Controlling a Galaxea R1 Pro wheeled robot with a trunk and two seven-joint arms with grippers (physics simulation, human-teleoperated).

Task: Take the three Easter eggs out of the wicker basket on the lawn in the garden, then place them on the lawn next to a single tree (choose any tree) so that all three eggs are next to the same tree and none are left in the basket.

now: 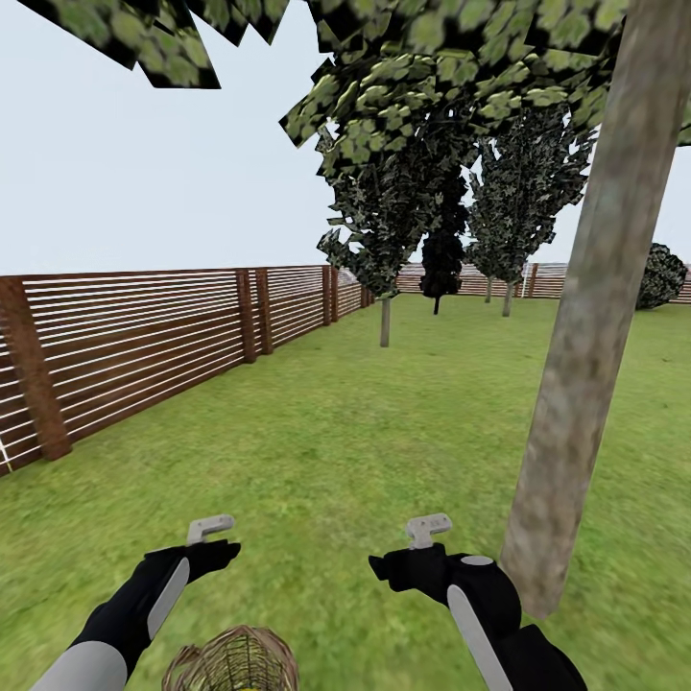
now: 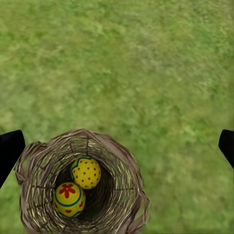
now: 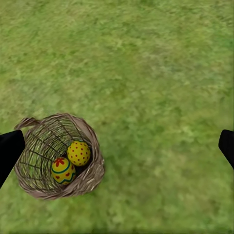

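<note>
Green lawn [image 1: 365, 422] stretched to a slat fence [image 1: 144, 336]. Both grippers, left [image 1: 213, 537] and right [image 1: 422, 542], hung spread apart and empty above the wicker basket [image 2: 124, 161], which held two Easter eggs [image 2: 86, 173], near the tree [image 1: 585, 326].

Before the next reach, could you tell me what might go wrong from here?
1. Two Easter eggs lie touching, deep in the wicker basket; reaching for one may knock the other.
2. The basket sits loose on the lawn, so an end effector catching its rim could tip it.
3. The tree trunk stands beside the right end effector; a swing could strike it.
</note>
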